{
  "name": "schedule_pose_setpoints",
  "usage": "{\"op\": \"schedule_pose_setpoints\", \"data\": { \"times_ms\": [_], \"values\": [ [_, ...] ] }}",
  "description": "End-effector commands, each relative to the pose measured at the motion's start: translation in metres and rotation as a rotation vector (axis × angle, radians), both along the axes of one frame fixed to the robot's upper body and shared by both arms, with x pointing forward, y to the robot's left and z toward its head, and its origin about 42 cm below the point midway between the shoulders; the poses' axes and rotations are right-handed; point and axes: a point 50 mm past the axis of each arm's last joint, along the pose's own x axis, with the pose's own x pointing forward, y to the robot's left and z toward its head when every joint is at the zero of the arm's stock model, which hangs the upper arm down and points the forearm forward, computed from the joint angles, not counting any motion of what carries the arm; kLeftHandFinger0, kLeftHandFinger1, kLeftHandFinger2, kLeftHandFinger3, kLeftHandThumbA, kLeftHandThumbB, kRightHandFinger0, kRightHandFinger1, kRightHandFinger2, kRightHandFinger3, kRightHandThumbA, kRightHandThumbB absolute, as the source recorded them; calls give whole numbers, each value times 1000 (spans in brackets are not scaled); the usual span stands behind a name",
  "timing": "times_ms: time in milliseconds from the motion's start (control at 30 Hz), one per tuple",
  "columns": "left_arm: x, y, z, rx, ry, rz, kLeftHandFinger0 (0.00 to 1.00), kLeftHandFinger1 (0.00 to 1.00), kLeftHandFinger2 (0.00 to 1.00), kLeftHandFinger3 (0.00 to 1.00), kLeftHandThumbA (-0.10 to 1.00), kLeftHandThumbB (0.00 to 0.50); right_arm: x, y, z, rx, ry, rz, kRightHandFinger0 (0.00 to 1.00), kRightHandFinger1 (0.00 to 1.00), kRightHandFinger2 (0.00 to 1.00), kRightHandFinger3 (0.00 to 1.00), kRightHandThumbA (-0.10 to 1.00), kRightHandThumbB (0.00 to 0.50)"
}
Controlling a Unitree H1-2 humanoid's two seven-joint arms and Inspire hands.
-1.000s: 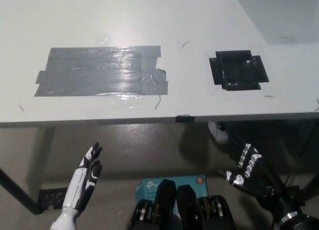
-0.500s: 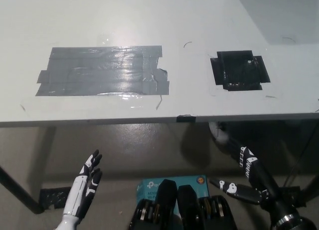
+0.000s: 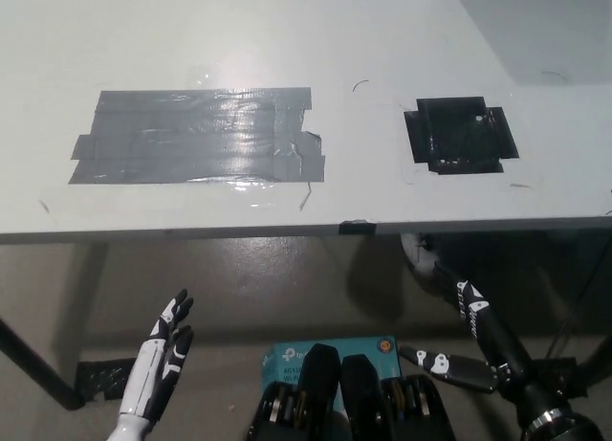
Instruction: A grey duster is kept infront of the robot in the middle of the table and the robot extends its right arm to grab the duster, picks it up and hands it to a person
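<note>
Duster: none can be made out in the head view, so its place cannot be told. Table (image 3: 287, 30), white, carries a grey tape patch (image 3: 196, 135) left of centre and a black tape patch (image 3: 461, 135) towards its right edge. Right hand (image 3: 473, 341), black, hangs below the table's near edge at lower right, fingers spread, holding nothing. Left hand (image 3: 158, 360), white, rests at lower left, fingers straight and apart, holding nothing. A teal box (image 3: 287, 360) lies on the floor between them.
</note>
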Motion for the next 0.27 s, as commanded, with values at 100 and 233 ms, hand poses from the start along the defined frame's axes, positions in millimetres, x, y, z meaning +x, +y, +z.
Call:
{"op": "schedule_pose_setpoints", "data": {
  "times_ms": [100,233],
  "values": [
    [0,-1,11,-18,-71,8,923,1000,1000,1000,1000,250,2,2,11,-34,-74,25,1000,1000,1000,1000,1000,288],
    [2,1,13,-13,-76,5,923,1000,1000,1000,1000,248,4,3,11,-28,-77,28,1000,1000,1000,1000,989,273]
  ]
}}
